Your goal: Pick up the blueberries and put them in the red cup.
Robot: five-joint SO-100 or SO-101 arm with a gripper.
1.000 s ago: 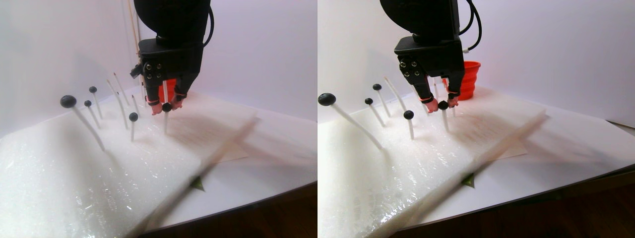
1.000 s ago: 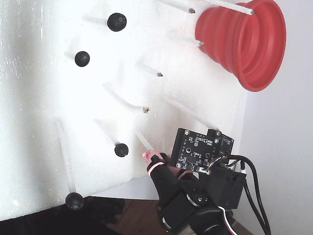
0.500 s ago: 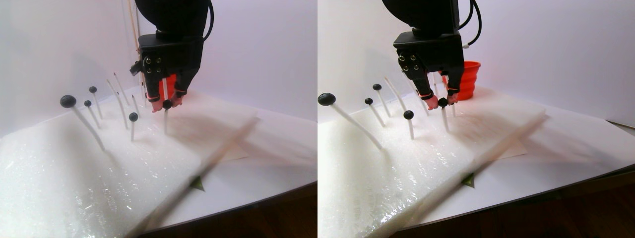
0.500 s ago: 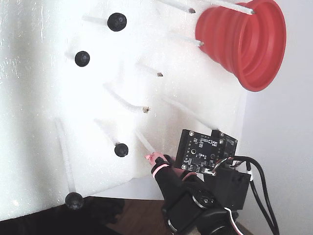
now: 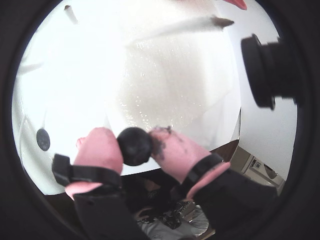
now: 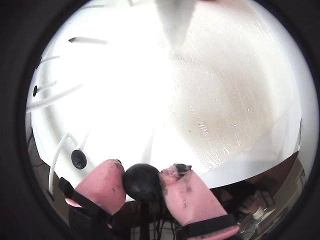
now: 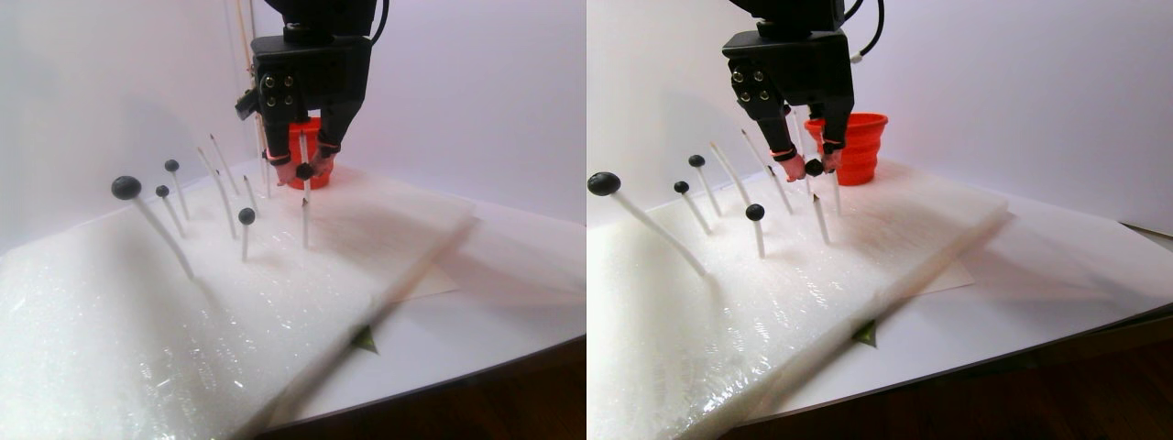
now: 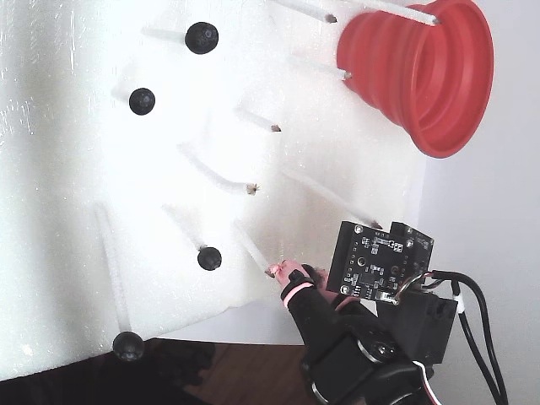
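In both wrist views the gripper pinches a blueberry between its pink fingertips, above the white foam. In the stereo pair view the held berry hangs clear above a bare stick, with the red cup behind. In the fixed view four blueberries sit on sticks.

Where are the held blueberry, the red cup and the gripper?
held blueberry [image 5: 134,145]: a wrist view, centre of the ball.
red cup [image 8: 439,126]: fixed view, ribbed inner wall.
gripper [image 6: 143,182]: a wrist view, midway between the pink fingertips.
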